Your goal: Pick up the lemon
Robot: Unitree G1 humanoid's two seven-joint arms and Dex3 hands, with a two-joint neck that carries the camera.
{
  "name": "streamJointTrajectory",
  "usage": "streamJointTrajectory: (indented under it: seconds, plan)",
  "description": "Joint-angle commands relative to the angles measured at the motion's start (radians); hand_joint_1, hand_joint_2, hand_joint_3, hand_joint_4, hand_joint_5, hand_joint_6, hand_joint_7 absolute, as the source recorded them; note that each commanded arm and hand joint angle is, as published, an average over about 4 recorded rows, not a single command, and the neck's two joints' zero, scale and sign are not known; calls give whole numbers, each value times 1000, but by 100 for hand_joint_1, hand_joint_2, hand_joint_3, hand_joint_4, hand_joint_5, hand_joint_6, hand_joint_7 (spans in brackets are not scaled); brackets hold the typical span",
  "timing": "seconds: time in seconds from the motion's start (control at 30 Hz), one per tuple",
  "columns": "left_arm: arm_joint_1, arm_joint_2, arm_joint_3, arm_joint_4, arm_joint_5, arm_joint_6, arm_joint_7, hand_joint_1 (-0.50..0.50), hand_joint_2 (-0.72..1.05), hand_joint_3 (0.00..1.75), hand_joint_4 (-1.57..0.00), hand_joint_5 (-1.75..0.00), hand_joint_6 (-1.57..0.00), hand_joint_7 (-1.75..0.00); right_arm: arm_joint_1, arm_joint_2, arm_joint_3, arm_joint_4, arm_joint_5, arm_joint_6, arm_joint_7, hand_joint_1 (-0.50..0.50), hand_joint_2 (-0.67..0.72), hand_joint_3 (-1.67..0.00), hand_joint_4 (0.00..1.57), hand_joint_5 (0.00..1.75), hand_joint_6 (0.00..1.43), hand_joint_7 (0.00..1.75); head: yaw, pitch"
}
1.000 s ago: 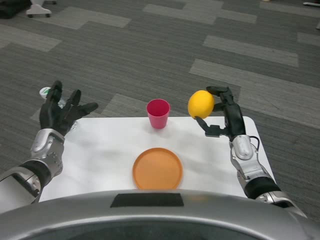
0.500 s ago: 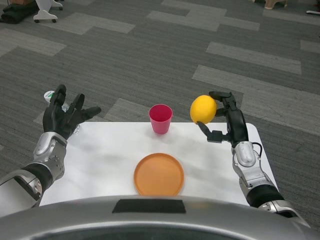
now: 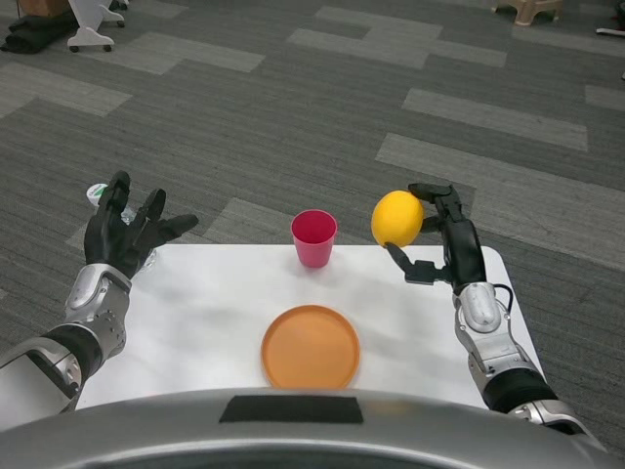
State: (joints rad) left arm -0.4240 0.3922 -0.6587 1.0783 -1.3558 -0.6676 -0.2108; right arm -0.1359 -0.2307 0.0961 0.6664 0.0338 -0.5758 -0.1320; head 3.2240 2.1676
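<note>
The robot's right hand (image 3: 437, 237) grips the round yellow lemon (image 3: 396, 218) aloft above the white table (image 3: 205, 303), clear of the pink plastic cup (image 3: 313, 237) and orange plate (image 3: 310, 346); the left hand (image 3: 127, 232) hovers splayed, empty.

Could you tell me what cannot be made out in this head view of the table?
- The object behind the left robot hand: only a white and green cap and a clear part show, so its kind is unclear.
- The side of the lemon facing the right robot hand: hidden by the fruit itself.
- The near table edge: covered by the robot's body.
- The pink cup contents: unclear from this angle.
</note>
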Motion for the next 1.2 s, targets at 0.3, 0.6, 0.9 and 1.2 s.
streamJointTrajectory:
  seconds: [0.3, 0.6, 0.9, 1.2]
  plan:
    - [4, -1, 8, -3, 1, -4, -2, 50, 105, 9, -4, 0, 0, 0, 1, -5, -6, -14, 8, -12, -1, -33, -57, -119, 4, 175, 54, 133, -2, 15]
    - [5, -1, 8, -3, 2, -4, -3, 50, 105, 9, -4, 0, 0, 0, 1, -5, -7, -14, 8, -12, -1, -33, -60, -119, 4, 175, 54, 133, 0, 24]
    - [4, -1, 7, -3, 2, -4, -2, 50, 105, 9, -4, 0, 0, 0, 1, -5, -5, -8, 8, -12, -1, -33, -60, -119, 4, 175, 54, 133, -1, 25]
    - [5, 1, 5, -3, 2, -4, -4, 50, 105, 9, -4, 0, 0, 0, 1, -5, -2, -4, 12, -12, -1, -33, -60, -119, 6, 175, 54, 133, -2, 23]
